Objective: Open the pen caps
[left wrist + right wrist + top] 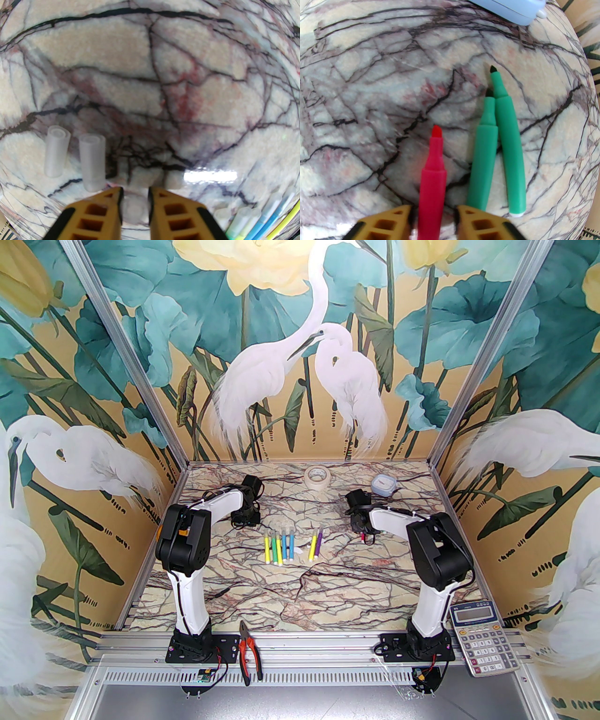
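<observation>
as l fingers (116,196) pinch cap (134,208) end-on, r fingers (462,211) loosely flank red marker (432,178).

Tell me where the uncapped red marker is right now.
In the right wrist view, the red marker lies between the right gripper's fingers, tip pointing away, with two green markers just to its right on the marble table.

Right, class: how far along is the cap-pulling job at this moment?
Done: two green markers lie uncapped, and two loose caps lie free. In hand: an uncapped red marker sits between the fingers of the right hand, gaps either side; a blurred cap sits between the fingers of the left hand, grip unclear. Left: seven markers, seemingly still capped.
</observation>
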Motion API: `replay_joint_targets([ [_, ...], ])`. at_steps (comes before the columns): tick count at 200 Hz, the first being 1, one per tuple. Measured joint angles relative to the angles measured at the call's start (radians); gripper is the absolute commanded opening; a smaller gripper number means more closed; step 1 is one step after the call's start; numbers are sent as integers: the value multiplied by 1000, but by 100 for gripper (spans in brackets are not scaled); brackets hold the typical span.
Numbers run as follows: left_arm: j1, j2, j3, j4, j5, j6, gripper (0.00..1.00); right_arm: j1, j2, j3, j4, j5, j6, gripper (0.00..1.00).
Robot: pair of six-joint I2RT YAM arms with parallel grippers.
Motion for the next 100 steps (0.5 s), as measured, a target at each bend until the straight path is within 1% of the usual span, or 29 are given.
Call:
replay_joint_targets([
  [20, 0, -24, 0, 1, 17, -3, 34, 22, -51, -6, -5, -7, -11, 49],
  [47, 0, -68, -5, 11, 41, -8, 41, 79, -98, -5, -6, -45, -13, 50],
  [69, 0, -103, -28, 35, 68, -11, 45, 131, -109, -5, -8, -103, -13, 50],
  [100, 0, -148, -85, 92, 138, -5, 56, 198, -109, -5, -9, -198, -8, 51],
])
